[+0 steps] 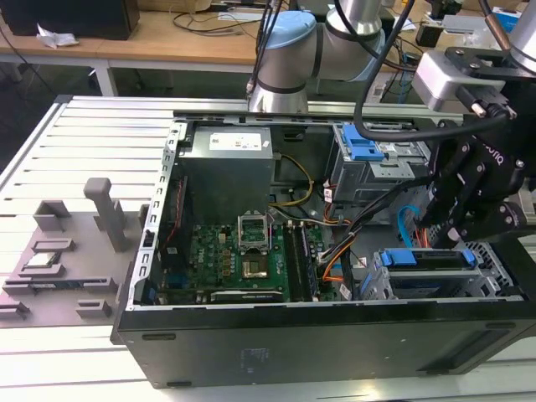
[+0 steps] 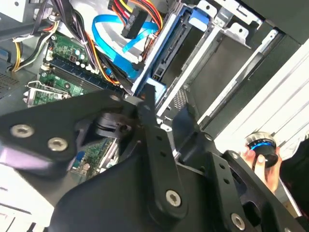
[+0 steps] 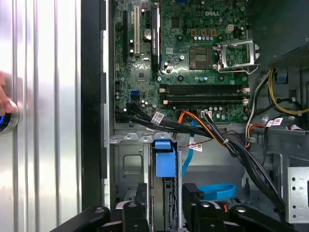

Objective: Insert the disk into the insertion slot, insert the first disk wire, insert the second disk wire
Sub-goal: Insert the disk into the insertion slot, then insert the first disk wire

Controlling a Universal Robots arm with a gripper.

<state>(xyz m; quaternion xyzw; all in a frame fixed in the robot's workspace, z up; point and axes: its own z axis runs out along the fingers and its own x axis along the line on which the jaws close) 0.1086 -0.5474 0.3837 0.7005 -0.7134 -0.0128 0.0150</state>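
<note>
The disk (image 3: 163,159) sits in the slot (image 3: 126,162), at the front corner of the case (image 1: 276,343) on the exterior view's right. Its blue frame shows between the slot's silver walls. Whether it is pushed fully home I cannot tell. The gripper (image 3: 165,195) hangs right over it, open, with one finger (image 3: 141,198) on each side of the frame and neither visibly pressing. A blue cable (image 3: 216,191) lies curled just beside the slot, toward the case's middle, and I cannot tell whether any plug is joined to the disk. The work seems to stand between seating the disk and the first wire. To seat it well, the push should go on the frame and straight along the slot's walls, so the disk does not cock and jam. The wire bundle (image 3: 207,128) crosses near the slot's inner edge and could get pinched, so it should stay clear. A plug likely needs a square hold and a straight push without twist, since such connectors crack easily.
</note>
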